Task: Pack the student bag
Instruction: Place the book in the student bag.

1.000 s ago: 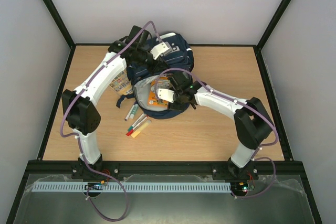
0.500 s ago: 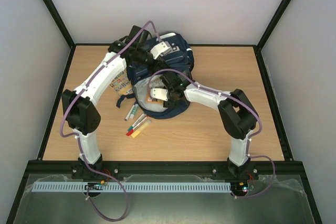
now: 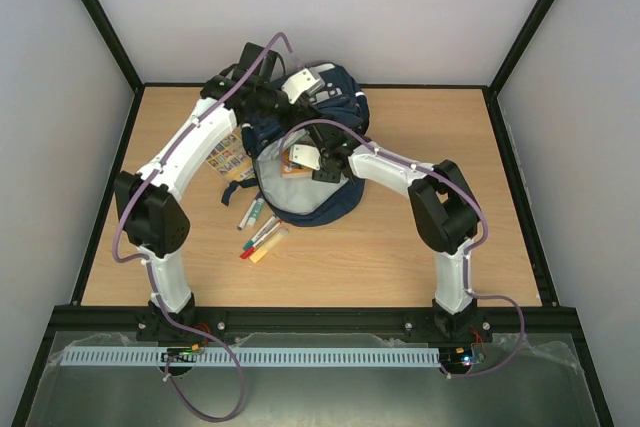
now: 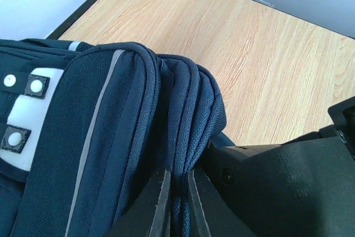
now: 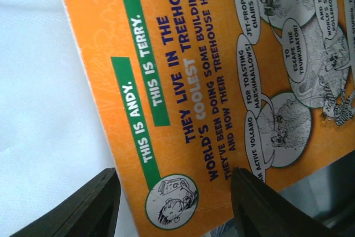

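Two arms engaged: both work at the student bag (image 3: 345, 117), which lies mid-rear on the tabletop (image 3: 430, 127) with its mouth open toward the near edge and its pale lining showing.
Left end effector (image 4: 176, 178): pressed together on a fold of navy fabric at the bag's rim. In the top view it sits at the bag's far side (image 3: 305, 90). Judged to be holding the mouth up.
Right end effector (image 5: 175, 176): fingers (image 5: 94, 203) spread, low over the orange book (image 5: 222, 81), whose lower edge runs across between them. Contact with the cover cannot be told.
Orange book: inside the bag's mouth (image 3: 293, 165), lying on the lining with the printed cover up.
Loose items: pens and markers (image 3: 258, 230) clustered on the tabletop just left of the bag; a printed sheet (image 3: 228, 157) lies beside the bag's left flank.
Step in hand (judgement): seating the book in the main compartment, early to midway through packing, since items are not yet packed.
Next move (judgement): clear the right end effector from the mouth without snagging the rim, then go for the pens. The left grip should hold so the opening does not collapse.
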`<state>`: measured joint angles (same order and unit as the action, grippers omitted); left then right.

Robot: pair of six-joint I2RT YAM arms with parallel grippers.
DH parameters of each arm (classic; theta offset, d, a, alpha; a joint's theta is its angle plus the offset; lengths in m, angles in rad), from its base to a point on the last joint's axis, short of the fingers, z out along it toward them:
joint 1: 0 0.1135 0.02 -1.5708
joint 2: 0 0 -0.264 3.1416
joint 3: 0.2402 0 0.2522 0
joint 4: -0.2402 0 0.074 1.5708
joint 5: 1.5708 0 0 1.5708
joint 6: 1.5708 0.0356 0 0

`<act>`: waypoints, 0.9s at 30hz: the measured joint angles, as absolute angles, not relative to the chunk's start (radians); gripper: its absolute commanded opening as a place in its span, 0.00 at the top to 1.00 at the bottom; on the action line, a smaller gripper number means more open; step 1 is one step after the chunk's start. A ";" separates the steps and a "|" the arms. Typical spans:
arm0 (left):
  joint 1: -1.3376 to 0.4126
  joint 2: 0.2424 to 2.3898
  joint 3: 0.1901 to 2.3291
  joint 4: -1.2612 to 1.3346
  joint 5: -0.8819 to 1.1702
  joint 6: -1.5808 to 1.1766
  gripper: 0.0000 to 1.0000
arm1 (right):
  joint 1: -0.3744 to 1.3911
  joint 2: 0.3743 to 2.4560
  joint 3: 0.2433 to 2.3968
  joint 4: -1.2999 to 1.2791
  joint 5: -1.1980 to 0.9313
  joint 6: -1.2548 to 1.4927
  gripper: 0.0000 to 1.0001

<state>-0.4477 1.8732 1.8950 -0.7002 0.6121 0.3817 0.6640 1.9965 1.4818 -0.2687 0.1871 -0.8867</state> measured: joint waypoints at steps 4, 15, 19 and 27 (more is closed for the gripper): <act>-0.449 1.869 1.895 -0.710 0.616 0.382 0.97 | 0.667 1.979 1.467 -0.279 0.148 -0.899 0.43; -0.458 1.858 1.895 -0.756 0.617 0.381 0.98 | 0.730 1.935 1.436 -0.308 0.104 -0.896 0.44; -0.450 1.853 1.895 -0.744 0.598 0.385 0.98 | 0.756 1.991 1.497 -0.282 0.134 -0.885 0.49; -0.443 1.839 1.889 -0.723 0.575 0.410 0.98 | 0.756 2.096 1.576 -0.203 0.230 -0.868 0.66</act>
